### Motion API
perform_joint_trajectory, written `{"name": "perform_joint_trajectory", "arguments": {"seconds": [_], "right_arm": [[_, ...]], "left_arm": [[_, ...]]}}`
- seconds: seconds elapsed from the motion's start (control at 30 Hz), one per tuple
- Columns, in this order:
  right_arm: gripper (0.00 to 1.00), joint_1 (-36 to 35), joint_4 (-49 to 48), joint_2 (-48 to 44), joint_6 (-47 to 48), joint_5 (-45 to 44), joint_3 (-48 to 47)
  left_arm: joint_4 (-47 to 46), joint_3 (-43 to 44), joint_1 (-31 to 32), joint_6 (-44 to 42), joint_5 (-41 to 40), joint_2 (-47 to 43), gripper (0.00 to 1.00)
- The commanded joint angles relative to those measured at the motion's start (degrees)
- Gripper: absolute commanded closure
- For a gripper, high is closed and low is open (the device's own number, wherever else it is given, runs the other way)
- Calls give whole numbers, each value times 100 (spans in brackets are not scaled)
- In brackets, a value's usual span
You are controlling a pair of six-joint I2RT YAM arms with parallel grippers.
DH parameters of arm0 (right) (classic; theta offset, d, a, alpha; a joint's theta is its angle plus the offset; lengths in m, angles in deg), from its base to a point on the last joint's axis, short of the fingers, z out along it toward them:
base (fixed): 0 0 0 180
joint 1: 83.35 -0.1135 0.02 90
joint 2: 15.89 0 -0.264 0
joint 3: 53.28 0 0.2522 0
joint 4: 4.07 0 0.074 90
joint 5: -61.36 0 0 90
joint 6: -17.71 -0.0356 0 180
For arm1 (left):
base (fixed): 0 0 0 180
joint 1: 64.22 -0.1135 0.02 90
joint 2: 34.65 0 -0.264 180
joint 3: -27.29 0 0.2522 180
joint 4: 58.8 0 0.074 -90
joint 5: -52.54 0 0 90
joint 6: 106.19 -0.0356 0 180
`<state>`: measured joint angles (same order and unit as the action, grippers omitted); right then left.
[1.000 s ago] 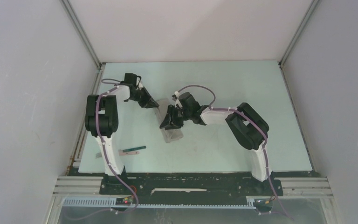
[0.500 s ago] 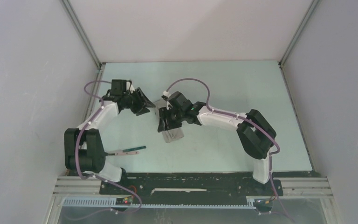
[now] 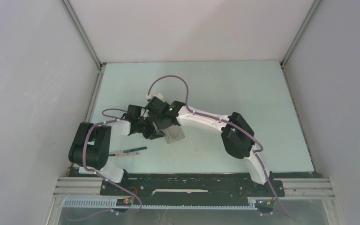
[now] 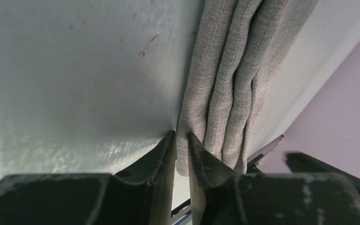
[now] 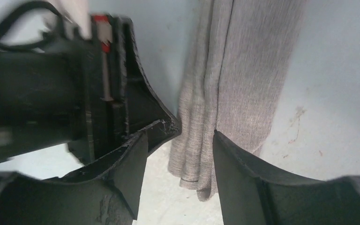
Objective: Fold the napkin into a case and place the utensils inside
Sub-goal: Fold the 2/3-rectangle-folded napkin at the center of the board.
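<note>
The napkin (image 3: 176, 135) lies folded into a narrow grey strip of several layers at the middle left of the table, mostly hidden under both wrists. My left gripper (image 4: 181, 133) is at the strip's near end, its fingers pinched on the outermost fold of the napkin (image 4: 225, 84). My right gripper (image 5: 180, 133) hangs open over the same end of the napkin (image 5: 243, 70), one finger on each side and touching nothing. One of the utensils, with a thin dark green handle (image 3: 134, 150), lies beside a pink-handled one on the table near the left arm's base.
The black body of the left gripper (image 5: 51, 93) is close against my right gripper's left finger. The left arm's elbow (image 3: 90, 145) sits low by the table's left edge. Grey walls enclose the table on three sides.
The left arm swung from the back left down to the napkin's near end, and its jaws opened and then closed on a fold. The right arm turned its gripper while staying over the cloth.
</note>
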<state>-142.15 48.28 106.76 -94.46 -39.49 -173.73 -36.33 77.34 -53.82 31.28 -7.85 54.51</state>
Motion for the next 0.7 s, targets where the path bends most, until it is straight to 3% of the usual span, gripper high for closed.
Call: {"name": "perform_joint_trajectory", "arguments": {"seconds": [0.0, 0.2, 0.37, 0.57, 0.67], "right_arm": [[38, -122, 612, 341, 287, -716, -129], [40, -118, 500, 490, 202, -592, -41], [41, -125, 342, 502, 169, -569, 164], [52, -97, 282, 466, 105, -672, 282], [49, -88, 263, 452, 91, -732, 300]], "left_arm": [[-842, -232, 50, 331, -34, 102, 76], [-1444, -553, 51, 589, 70, 362, 77], [-1495, -611, 52, 589, 70, 410, 77], [-1504, -692, 51, 571, 76, 376, 79], [-1492, -735, 51, 563, 87, 327, 79]]}}
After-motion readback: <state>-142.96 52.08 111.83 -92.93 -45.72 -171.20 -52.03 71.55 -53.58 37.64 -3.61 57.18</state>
